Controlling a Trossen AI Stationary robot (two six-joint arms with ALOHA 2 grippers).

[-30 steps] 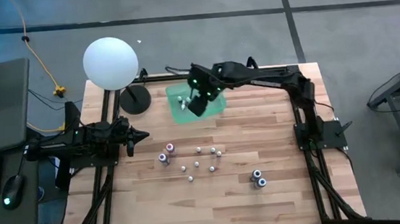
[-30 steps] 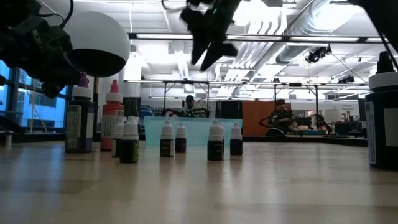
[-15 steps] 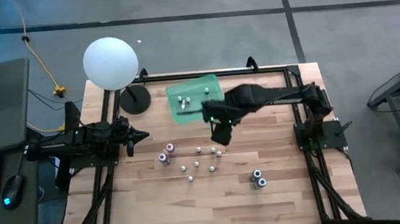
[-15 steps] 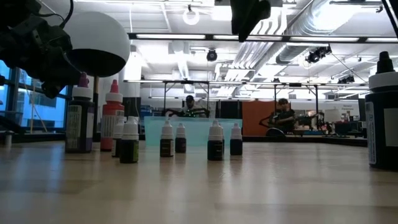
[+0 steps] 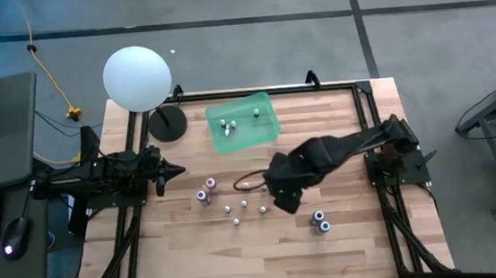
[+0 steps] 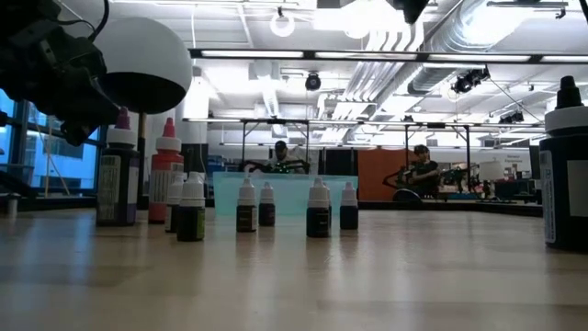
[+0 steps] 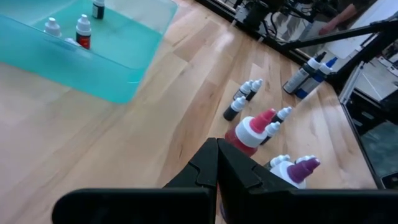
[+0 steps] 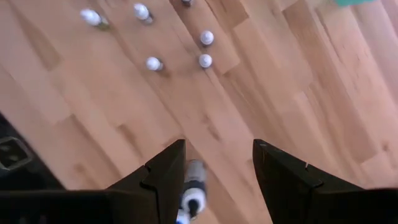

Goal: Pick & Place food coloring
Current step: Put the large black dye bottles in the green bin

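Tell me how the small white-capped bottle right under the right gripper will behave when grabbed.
The small white-capped bottle stands upright, tall for its narrow base, so a glancing finger would probably tip it. It looks round, so once down it could roll on the wooden table. It is likely light, so the open right gripper should close centred on it.

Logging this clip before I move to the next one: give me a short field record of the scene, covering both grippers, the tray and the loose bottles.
right gripper: open, empty, above the wood near the two larger bottles
left gripper: shut, parked at the table's left side
tray: green, at the far edge, four small bottles inside
loose small bottles: cluster standing mid-table
purple and red capped bottles: left of that cluster
white globe: on a stand at the far-left corner
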